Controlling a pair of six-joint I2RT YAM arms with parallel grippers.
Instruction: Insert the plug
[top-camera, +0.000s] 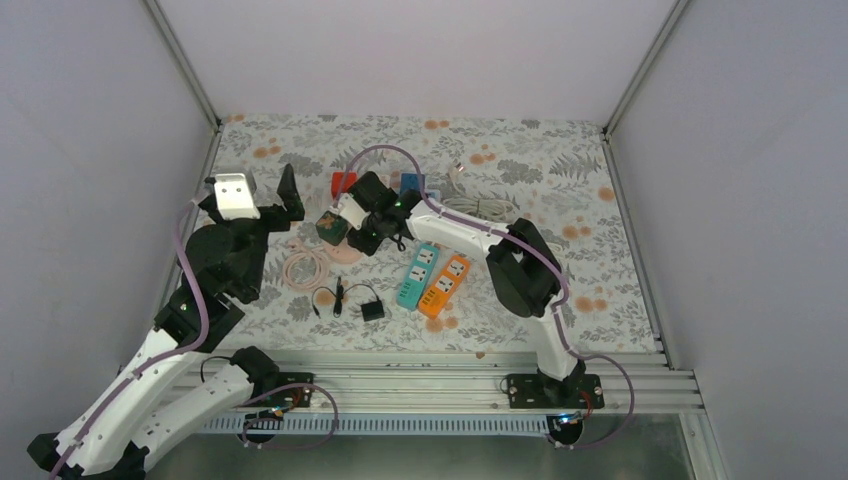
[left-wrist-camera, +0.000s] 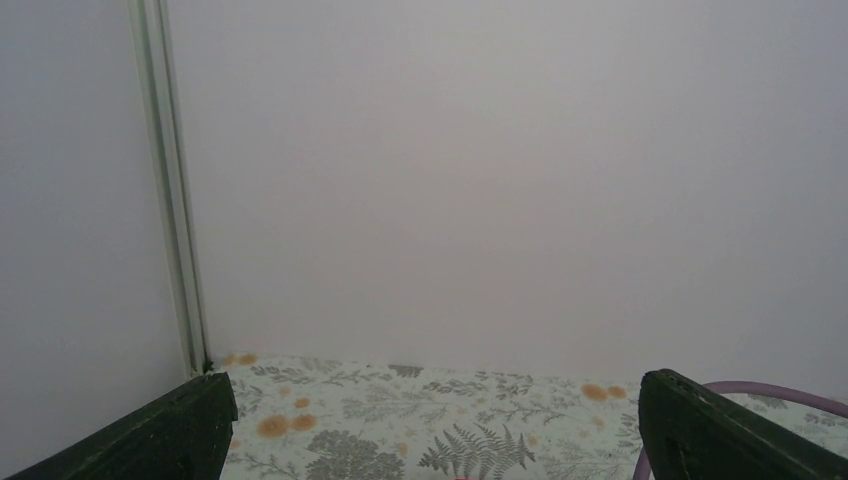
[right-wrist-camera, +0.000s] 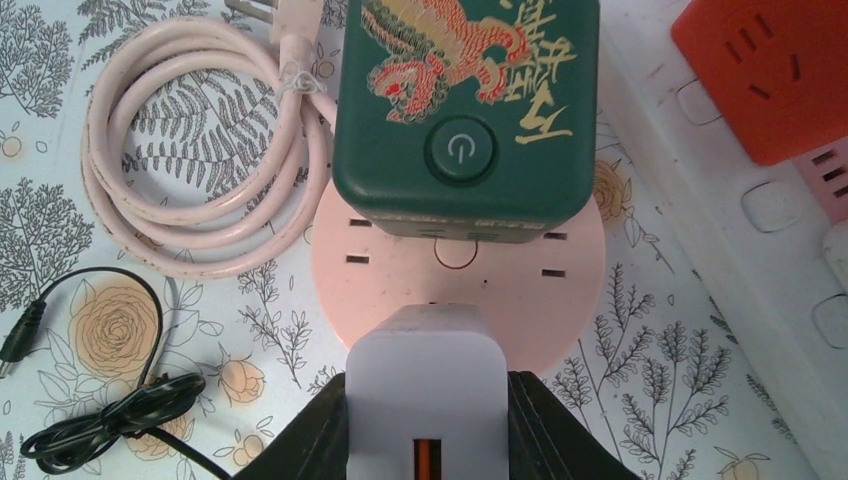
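At the bottom centre of the right wrist view the right jaws pinch a white plug (right-wrist-camera: 428, 400) from both sides, its body over the near rim of a pink round socket (right-wrist-camera: 560, 290) on the floral table (right-wrist-camera: 700, 400); whether plug and socket touch cannot be told; a green cube (right-wrist-camera: 465, 100) with a tiger print sits on the socket's far half, a coiled pink cord (right-wrist-camera: 200, 150) at upper left, an orange cube (right-wrist-camera: 770, 70) at upper right. In the left wrist view the left jaws stand spread wide, their fingers (left-wrist-camera: 150, 435) at the lower corners, facing the back wall (left-wrist-camera: 500, 200).
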